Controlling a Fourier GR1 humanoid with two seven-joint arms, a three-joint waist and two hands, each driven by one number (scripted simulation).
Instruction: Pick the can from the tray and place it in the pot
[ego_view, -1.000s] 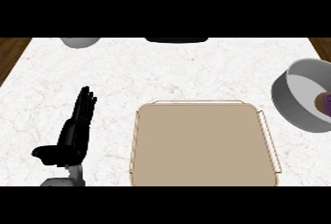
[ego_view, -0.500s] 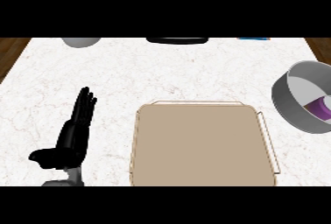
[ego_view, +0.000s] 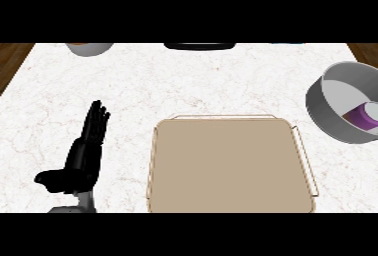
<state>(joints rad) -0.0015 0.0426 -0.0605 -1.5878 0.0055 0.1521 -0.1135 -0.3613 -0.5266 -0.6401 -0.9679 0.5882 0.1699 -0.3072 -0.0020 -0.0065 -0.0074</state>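
Observation:
A tan tray (ego_view: 229, 167) with a thin wire rim lies on the white marble counter at lower centre, with nothing on it. A grey pot (ego_view: 334, 107) stands at the right edge, partly cut off by the view. Inside it lies a purple can (ego_view: 363, 116) with a pale top, close to the pot's right side. My left hand (ego_view: 83, 157) rests open at the lower left, fingers straight and pointing away, well left of the tray. My right hand does not show.
A grey bowl (ego_view: 89, 48) sits at the counter's far left edge. A black object (ego_view: 199, 46) lies at the far middle edge. Dark wood floor shows past the counter's left and right corners.
The view has shifted slightly, so the pot and can sit a bit further left. A blue thing at the far right edge is almost gone from sight. My left hand has stayed still.

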